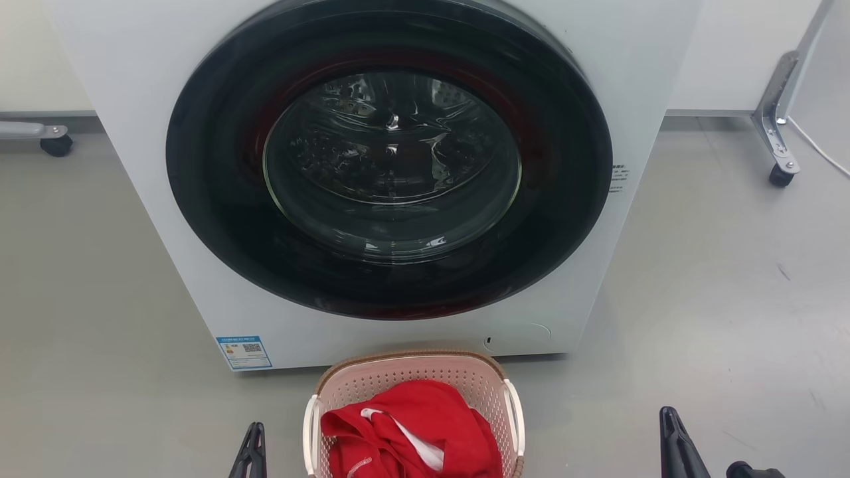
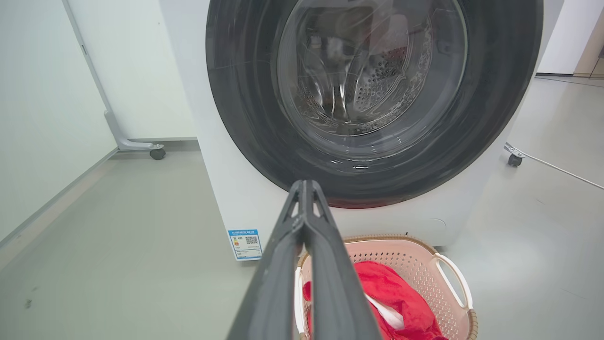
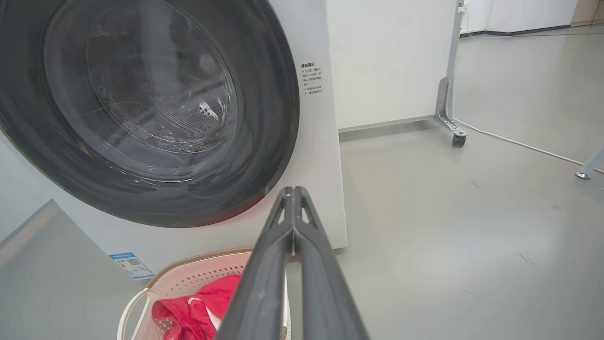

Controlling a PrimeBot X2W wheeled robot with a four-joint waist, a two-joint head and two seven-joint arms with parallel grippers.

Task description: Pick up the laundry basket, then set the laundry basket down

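The laundry basket (image 1: 478, 380) stands on the grey floor just in front of the washing machine, at the bottom centre of the head view. It is pale pink, perforated, with a brown woven-look rim and white side handles, and holds a red garment (image 1: 412, 431). My left gripper (image 1: 251, 443) hangs shut to the basket's left, apart from it, with nothing in it. Further off on the right, my right gripper (image 1: 669, 428) is also shut and empty. Both wrist views look over the basket (image 2: 415, 264) (image 3: 188, 278) past closed fingers (image 2: 304, 198) (image 3: 292, 200).
The white washing machine (image 1: 133, 99) with its closed dark round door (image 1: 388, 159) rises right behind the basket. Caster legs of white panels stand at the back left (image 1: 56, 143) and back right (image 1: 780, 172). A white cable (image 1: 820, 149) crosses the floor at the far right.
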